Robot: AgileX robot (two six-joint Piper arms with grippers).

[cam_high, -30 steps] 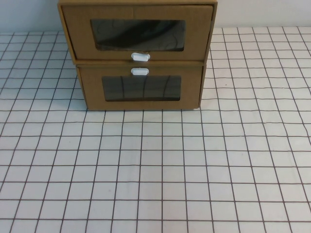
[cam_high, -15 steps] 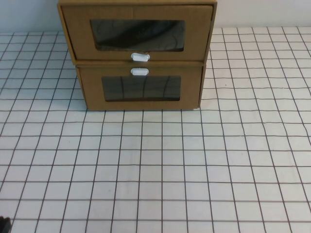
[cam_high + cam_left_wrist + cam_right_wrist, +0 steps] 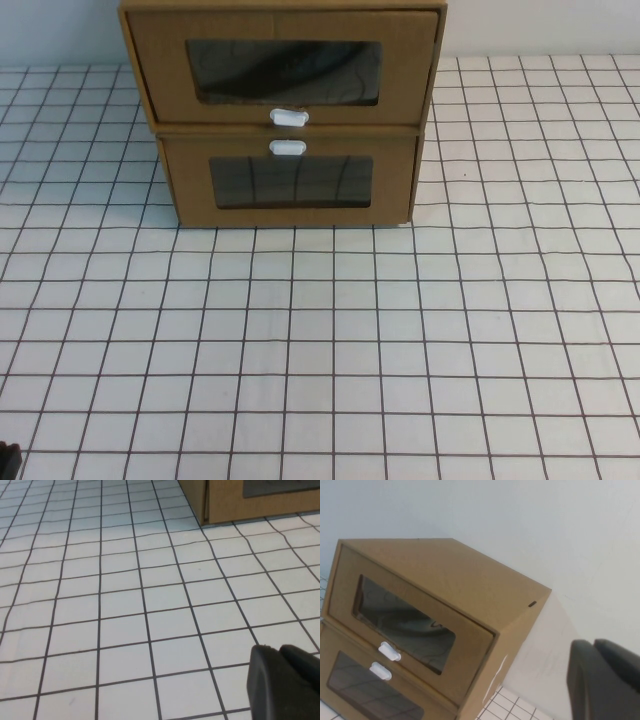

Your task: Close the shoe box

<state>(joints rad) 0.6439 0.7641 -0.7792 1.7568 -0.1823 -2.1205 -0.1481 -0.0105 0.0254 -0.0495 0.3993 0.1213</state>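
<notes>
Two grippers, left gripper [image 3: 285, 682] and right gripper [image 3: 605, 680], show mainly in wrist views.

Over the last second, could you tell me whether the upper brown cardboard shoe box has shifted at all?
No. The upper brown cardboard shoe box keeps its place on the matching lower cardboard box. The left gripper edged into the near-left corner; the right gripper views the boxes.

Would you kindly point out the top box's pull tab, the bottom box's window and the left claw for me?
Top box's pull tab [image 3: 289, 118]: high view, middle of the white tab.
Bottom box's window [image 3: 290, 181]: high view, centre of the pane.
Left claw [image 3: 285, 685]: left wrist view, dark finger body at the corner.
</notes>
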